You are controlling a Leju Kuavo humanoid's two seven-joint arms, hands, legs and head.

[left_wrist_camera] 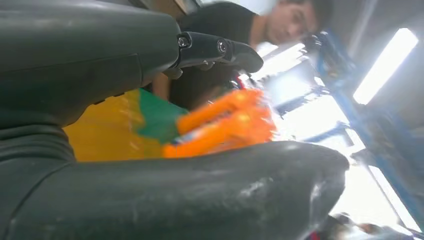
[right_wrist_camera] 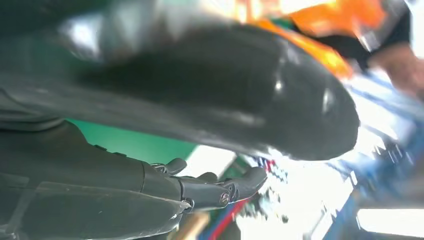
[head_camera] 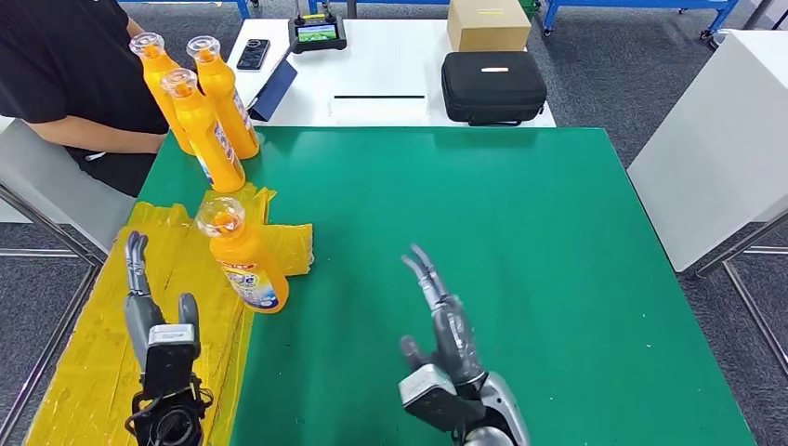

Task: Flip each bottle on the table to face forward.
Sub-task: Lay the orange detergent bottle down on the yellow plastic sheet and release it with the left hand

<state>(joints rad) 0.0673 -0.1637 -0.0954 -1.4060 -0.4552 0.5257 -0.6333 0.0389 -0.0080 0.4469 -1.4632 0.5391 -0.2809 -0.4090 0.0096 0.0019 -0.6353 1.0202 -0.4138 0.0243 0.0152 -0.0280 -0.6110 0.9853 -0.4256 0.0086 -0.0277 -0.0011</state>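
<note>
1. Table (head_camera: 483, 242): green top, lying in front of the robot; a yellow sheet (head_camera: 102, 353) is covering its left near part, wrinkled, with a strip (head_camera: 293, 249) reaching right behind the nearest bottle.
2. Nearest bottle (head_camera: 243, 260): orange, clear cap, standing upright at the right edge of the yellow sheet; a printed label is showing low on its body, facing the robot.
3. Three more orange bottles (head_camera: 206, 121): standing upright in a tight cluster at the far left corner of the table, well apart from the nearest bottle; labels are partly showing on the two nearer ones.
4. Left hand (head_camera: 153, 311): hovering over the yellow sheet, left of the nearest bottle and apart from it; its fingers (head_camera: 137, 255) are pointing forward, thumb set aside, holding nothing.
5. Right hand (head_camera: 444, 325): raised over bare green table, right of the nearest bottle and well apart; its fingers (head_camera: 423, 269) are stretching up and spread, holding nothing.
6. Person (head_camera: 65, 65): in a black top, sitting at the far left beside the bottle cluster, forearm resting near the table edge.
7. White table (head_camera: 372, 70) behind: carrying a black case (head_camera: 492, 85), a cardboard box (head_camera: 488, 23), a phone (head_camera: 253, 53) and a controller with a screen (head_camera: 317, 33).
</note>
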